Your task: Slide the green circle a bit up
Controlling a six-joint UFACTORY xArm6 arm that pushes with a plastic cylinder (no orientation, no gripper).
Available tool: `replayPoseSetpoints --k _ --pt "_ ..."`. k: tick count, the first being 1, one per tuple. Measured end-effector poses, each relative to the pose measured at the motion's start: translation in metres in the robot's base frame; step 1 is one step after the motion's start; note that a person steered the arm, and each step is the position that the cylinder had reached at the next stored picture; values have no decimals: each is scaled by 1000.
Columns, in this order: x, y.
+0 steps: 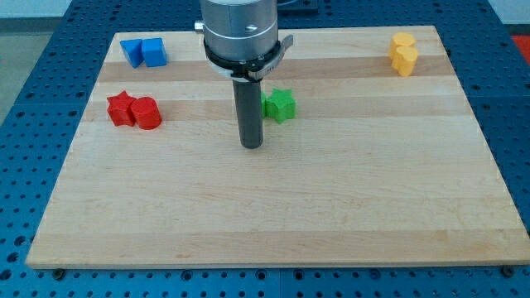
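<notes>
My rod comes down from the view's top centre, and my tip [252, 146] rests on the wooden board [273, 215]. Green shows just right of the rod and a little above the tip. The part I can make out fully is a green star-shaped block [281, 105]. Another green piece, between it and the rod, is partly hidden behind the rod. I cannot make out a green circle on its own; it may be the partly hidden piece. The tip is to the lower left of the visible green and appears a little apart from it.
Two blue blocks [142, 52] sit touching at the board's top left. A red star [121, 108] and a red rounded block [148, 114] sit touching at the left. Two yellow blocks [403, 54] sit together at the top right.
</notes>
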State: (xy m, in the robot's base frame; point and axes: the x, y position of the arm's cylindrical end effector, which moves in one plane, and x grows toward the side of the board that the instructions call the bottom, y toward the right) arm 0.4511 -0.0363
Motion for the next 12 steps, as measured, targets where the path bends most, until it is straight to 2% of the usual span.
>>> replayPoseSetpoints --k 2,4,5,12 --pt "-1 0" --pt "-27 0" --pt "-60 8" --pt "-98 9"
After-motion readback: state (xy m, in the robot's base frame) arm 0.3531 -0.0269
